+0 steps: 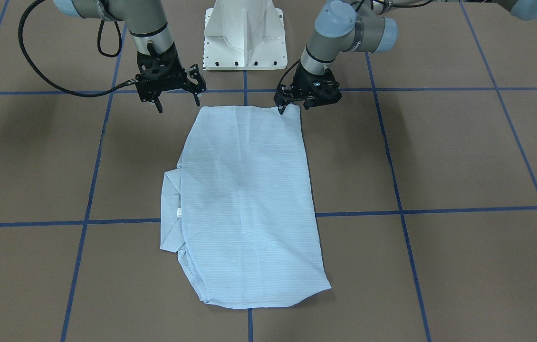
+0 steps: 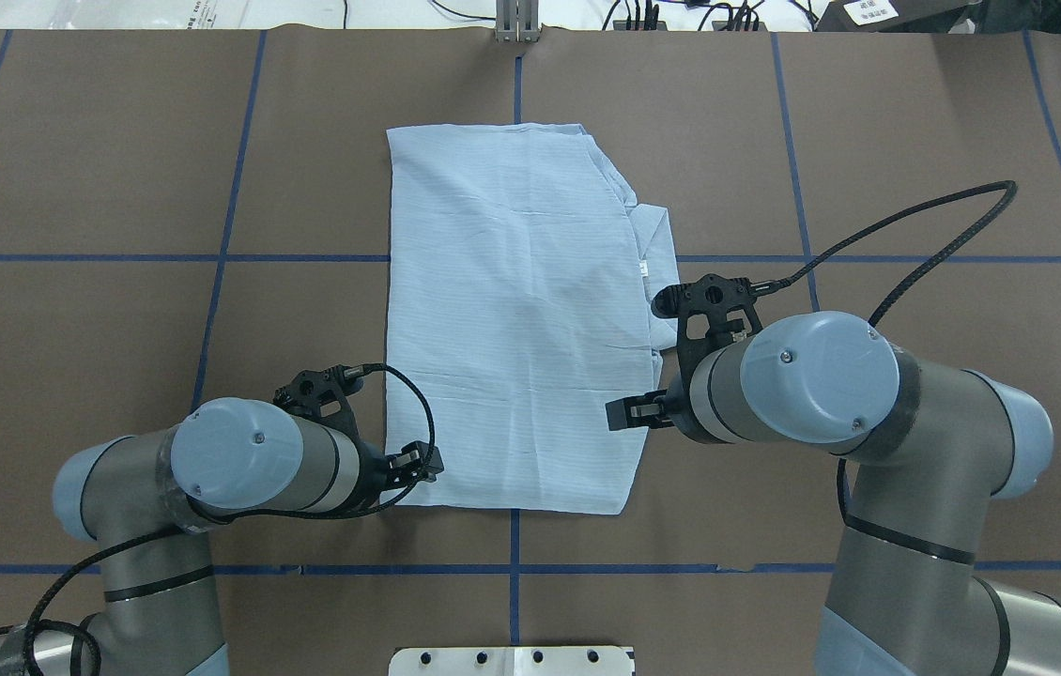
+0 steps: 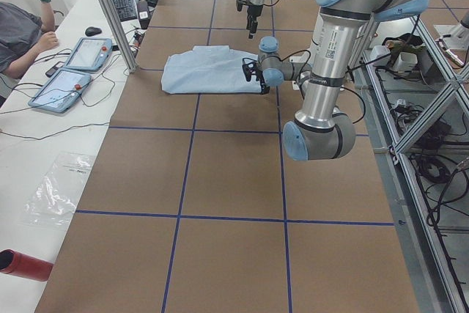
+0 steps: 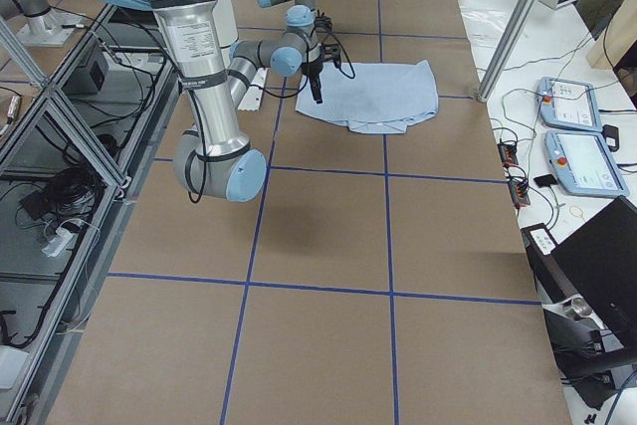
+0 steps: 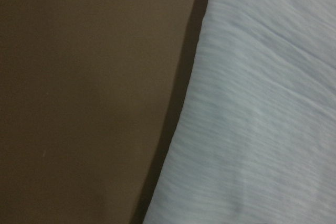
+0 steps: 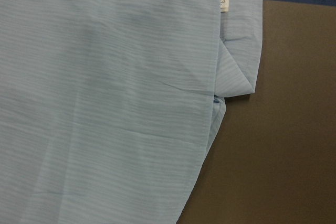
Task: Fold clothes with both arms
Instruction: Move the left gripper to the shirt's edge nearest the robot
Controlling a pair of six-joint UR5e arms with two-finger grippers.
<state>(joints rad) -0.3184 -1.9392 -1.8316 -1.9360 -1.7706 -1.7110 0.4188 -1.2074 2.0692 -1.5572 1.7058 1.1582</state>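
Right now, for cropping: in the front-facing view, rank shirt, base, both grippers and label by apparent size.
1. shirt
2. base, cut off at the top edge
3. right gripper and left gripper: about alike, not ranked
4. label

Left wrist view blurred, shirt (image 5: 262, 103) stripes smeared. Label (image 6: 223, 2) print too small. Person (image 3: 18, 34) cropped, upper left.

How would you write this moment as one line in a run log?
shirt: partly folded, flat on table | left gripper: at shirt's robot-side corner, jaws unclear | right gripper: open, near shirt's edge, holding nothing
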